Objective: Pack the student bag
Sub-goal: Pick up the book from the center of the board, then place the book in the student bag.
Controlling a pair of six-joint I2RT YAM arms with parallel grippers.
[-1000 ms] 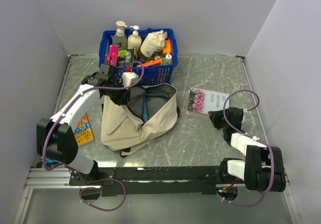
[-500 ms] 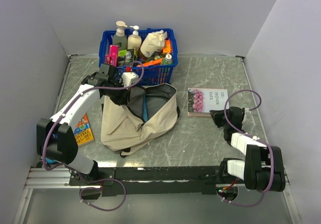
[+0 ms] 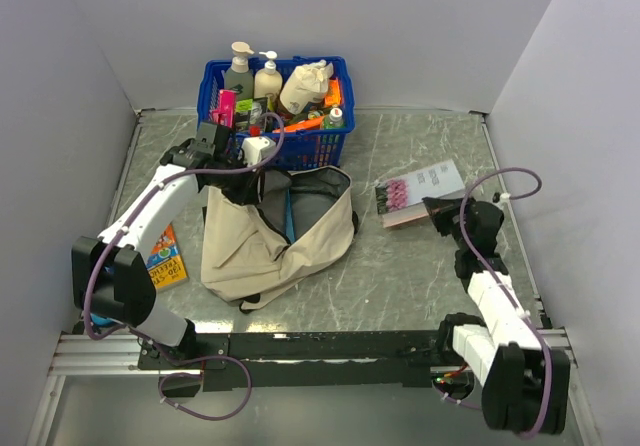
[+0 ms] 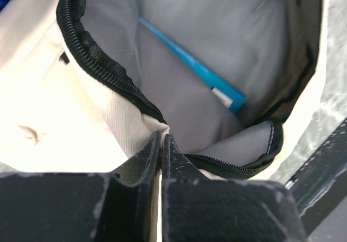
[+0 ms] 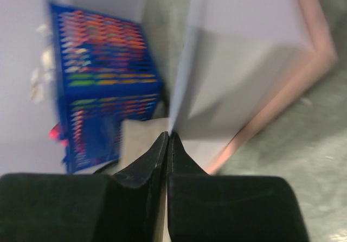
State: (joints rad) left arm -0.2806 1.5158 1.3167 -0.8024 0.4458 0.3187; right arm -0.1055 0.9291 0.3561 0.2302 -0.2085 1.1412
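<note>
The student bag (image 3: 262, 249), beige with a dark lining, lies mid-table with its mouth open toward the basket. My left gripper (image 3: 243, 181) is shut on the bag's zipper rim and holds that edge up. In the left wrist view the fingers (image 4: 161, 136) pinch the beige fabric (image 4: 81, 122) at the black zipper, and a blue flat item (image 4: 200, 71) lies inside against the grey lining. My right gripper (image 3: 437, 212) is shut and empty by the near edge of a flower-cover book (image 3: 415, 188), which is tilted up off the table. In the right wrist view the fingers (image 5: 167, 134) are shut, with the book just beyond their tips.
A blue plastic basket (image 3: 300, 144) full of bottles and packets stands at the back, just behind the bag. A small orange booklet (image 3: 165, 256) lies by the left arm. Grey walls close in the left, back and right sides.
The right gripper lifted the book by its edge, tilting it up and shifting it slightly right. The left gripper kept its hold on the bag rim.
</note>
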